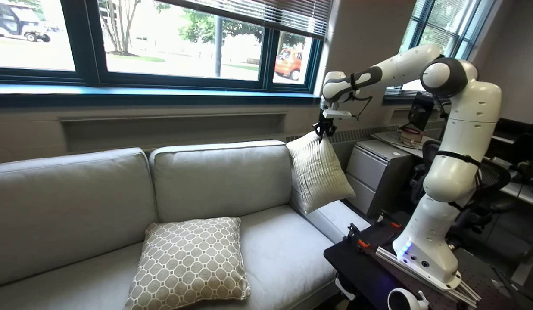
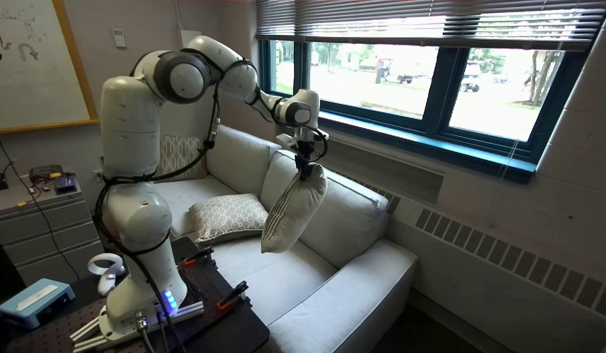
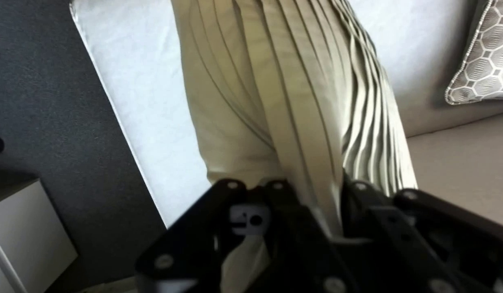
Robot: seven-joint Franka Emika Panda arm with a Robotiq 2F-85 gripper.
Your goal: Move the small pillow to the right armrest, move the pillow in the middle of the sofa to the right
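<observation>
Gripping tight, the pincer (image 2: 304, 171) dangles the small pillow (image 1: 321, 174) aslant below by its top, seemingly above the right armrest (image 2: 351, 296).

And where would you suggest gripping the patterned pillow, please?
Probably the edge facing the armrest, coming from above on that side: the patterned pillow lies broad face up on the sofa, plump in the middle and thinner at that edge.
</observation>
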